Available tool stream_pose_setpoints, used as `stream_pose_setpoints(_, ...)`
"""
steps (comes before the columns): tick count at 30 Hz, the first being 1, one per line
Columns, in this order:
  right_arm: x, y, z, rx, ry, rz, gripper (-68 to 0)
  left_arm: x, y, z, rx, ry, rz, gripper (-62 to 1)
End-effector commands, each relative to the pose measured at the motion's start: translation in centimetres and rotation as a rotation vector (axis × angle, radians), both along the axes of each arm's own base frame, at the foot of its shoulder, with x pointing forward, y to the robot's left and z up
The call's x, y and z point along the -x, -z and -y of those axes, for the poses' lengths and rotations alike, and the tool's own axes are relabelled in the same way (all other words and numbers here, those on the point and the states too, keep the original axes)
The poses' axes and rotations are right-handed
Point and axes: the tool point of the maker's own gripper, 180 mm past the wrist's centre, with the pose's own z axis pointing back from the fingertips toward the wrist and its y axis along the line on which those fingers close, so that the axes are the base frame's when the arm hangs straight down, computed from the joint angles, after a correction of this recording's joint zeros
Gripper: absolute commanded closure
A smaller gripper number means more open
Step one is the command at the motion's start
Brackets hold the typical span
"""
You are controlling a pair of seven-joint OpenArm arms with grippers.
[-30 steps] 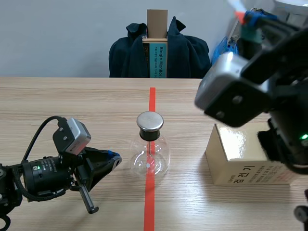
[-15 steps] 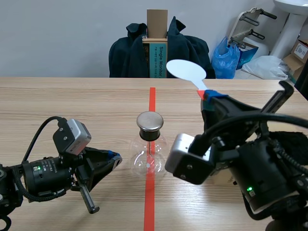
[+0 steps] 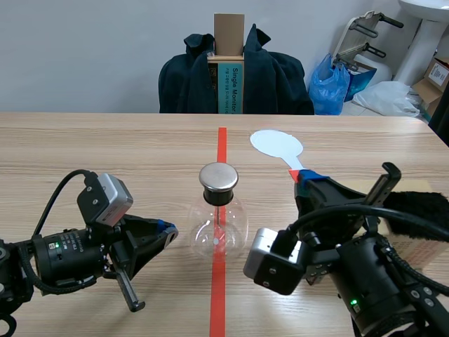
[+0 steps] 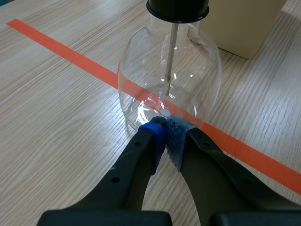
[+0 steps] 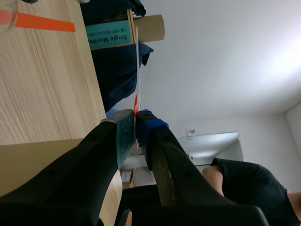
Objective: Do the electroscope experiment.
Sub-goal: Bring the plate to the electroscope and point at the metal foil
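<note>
Just beside the electroscope flask [image 3: 219,223], left gripper [image 4: 165,128] pinched together on nothing. To the flask's right, right gripper [image 5: 135,128] clamps the white paddle [image 3: 276,144].

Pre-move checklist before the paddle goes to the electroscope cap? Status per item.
1. Paddle clamped in right gripper: ok, handle sits between the pads.
2. Electroscope upright on tape line, cap seated: ok.
3. Paddle apart from cap: ok.
4. Left gripper, shut, off the glass: cannot tell, tips are right at the flask wall.
5. Leaf state on the rod: cannot tell.
</note>
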Motion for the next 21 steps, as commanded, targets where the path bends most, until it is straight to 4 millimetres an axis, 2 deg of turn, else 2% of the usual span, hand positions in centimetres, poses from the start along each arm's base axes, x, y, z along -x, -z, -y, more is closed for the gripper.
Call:
stream_pose_setpoints(1,-0.6,-0.9,0.4,0.003,0.017,0.035,-0.7,-0.2,-0.8,0.5,0.032,-0.002,0.017,-1.7)
stream_pose_setpoints(10,-0.4,0.4,0.7,0.027,0.030,0.003,-0.7,-0.2,-0.8,0.5,0.032,-0.002,0.017,-1.7)
stream_pose_setpoints(21,-0.2,-0.7,-1.9,0.025,-0.127,0.055,-0.7,-0.2,-0.8,0.4,0.032,-0.002,0.018,-1.7)
